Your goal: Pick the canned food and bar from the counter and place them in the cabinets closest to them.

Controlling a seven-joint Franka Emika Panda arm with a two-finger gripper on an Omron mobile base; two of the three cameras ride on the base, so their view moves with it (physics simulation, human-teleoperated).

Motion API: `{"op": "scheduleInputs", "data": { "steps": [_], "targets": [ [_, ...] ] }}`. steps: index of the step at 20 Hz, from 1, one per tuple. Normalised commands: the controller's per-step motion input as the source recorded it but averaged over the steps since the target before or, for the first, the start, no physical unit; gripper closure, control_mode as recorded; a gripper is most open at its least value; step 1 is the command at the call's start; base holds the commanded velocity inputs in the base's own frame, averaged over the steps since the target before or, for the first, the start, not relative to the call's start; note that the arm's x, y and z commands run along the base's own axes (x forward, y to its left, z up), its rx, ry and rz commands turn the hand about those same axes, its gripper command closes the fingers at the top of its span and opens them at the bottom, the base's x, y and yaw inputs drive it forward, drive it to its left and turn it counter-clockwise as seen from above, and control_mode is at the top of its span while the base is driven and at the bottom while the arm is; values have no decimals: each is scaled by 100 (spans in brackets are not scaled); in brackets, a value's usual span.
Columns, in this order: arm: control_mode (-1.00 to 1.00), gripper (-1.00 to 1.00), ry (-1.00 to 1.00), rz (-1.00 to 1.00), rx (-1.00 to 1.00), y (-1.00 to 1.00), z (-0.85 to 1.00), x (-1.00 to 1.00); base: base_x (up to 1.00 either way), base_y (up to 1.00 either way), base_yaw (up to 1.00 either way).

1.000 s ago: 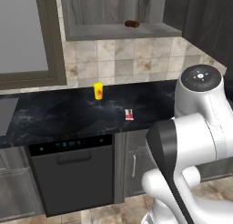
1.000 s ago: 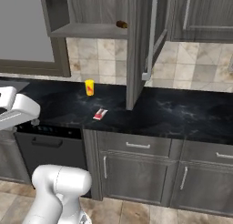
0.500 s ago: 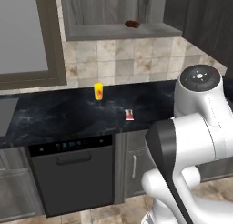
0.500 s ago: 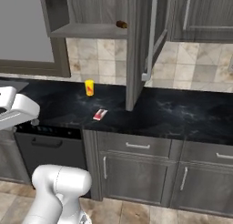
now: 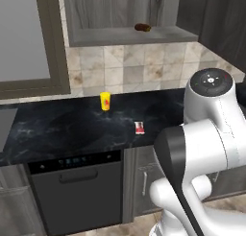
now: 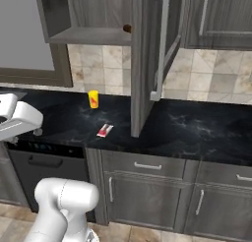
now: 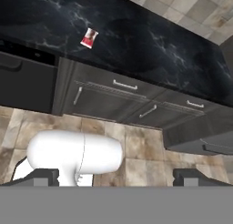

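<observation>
Even, soft rendered light throughout, no glare. Pale mottled sheen is seen on the black counter (image 5: 72,129). Upper cabinet (image 6: 83,15) interior is dimmer toward the back. Shadows are faint. All views slightly soft and low-res; no edge distortion noticed.

base views: flank arm, face counter (image 5: 72,129) | hand: looks down

No text or label can be read.
</observation>
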Motion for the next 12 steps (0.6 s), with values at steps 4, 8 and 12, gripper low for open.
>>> {"op": "scheduleInputs", "data": {
  "steps": [4,8,12],
  "targets": [
    [100,-100,0,0,0,0,0,0,41,-7,0],
    [100,-100,0,0,0,0,0,0,41,-7,0],
    [100,-100,0,0,0,0,0,0,44,-8,0]
  ]
}}
